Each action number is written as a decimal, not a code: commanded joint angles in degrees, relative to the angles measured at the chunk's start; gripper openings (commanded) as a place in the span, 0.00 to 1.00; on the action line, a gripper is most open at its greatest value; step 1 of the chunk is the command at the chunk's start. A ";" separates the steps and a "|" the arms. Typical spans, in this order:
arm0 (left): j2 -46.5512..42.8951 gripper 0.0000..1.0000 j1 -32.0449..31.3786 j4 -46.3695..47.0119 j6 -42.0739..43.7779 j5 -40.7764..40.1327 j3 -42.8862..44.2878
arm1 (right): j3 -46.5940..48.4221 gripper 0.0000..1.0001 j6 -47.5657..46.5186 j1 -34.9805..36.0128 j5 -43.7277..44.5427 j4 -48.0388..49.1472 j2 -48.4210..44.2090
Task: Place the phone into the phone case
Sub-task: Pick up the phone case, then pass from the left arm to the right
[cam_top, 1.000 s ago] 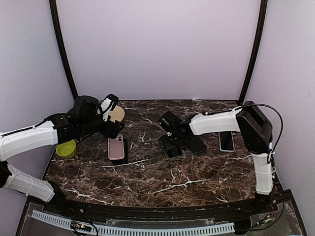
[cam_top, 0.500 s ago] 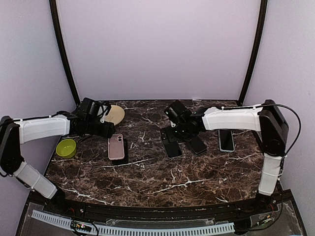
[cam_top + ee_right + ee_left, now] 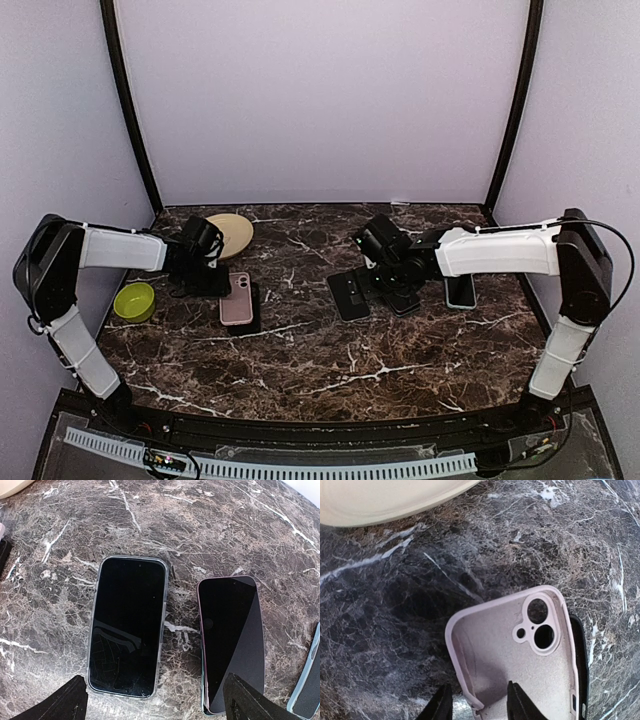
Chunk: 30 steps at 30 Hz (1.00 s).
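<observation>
**Pink case in the left claw's gap, phones under the right one**

Left gripper (image 3: pixel 477 702): low over the marble table (image 3: pixel 330 370), fingers narrowed but apart. Pink case (image 3: pixel 520 655) lies open side up, with the camera cutout at the end away from the claw. Its side wall sits between the fingertips, one finger outside the wall and one inside the shell. There's visible slack on the inner side, so I see no clamp. The case rests partly on a dark slab (image 3: pixel 578 665) that shows along one long edge. Beige plate (image 3: pixel 228 232) is just beyond the claw. Green bowl (image 3: pixel 134 300) is near the table's left edge.

Right gripper (image 3: pixel 155 692): jaws wide apart, holding nothing. Two phones lie flat below it, screens up, side by side and not touching. Purple-edged phone (image 3: pixel 232 640) is nearer the finger on the wrist view's right, clear-cased phone (image 3: pixel 127 625) nearer the other. The strip of table between them falls roughly mid-gap. Both lie ahead of the fingertips, neither between them. A light blue case edge (image 3: pixel 306 690) shows at the frame corner, beside the purple-edged phone.

Top view: pink case left of centre, phones right of centre, well apart.
</observation>
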 commanded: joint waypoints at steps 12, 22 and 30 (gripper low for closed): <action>-4.08 0.00 0.22 -2.68 -2.97 -0.23 -0.22 | -0.57 0.96 -1.94 0.44 3.19 0.15 -4.81; -26.22 0.00 -13.08 5.61 -2.79 -18.49 -7.92 | -0.40 0.94 -8.35 4.40 -4.92 8.77 -9.54; -34.57 0.00 -30.18 17.52 3.72 -38.36 -11.26 | -1.14 0.93 -8.21 9.92 -25.07 35.03 -9.90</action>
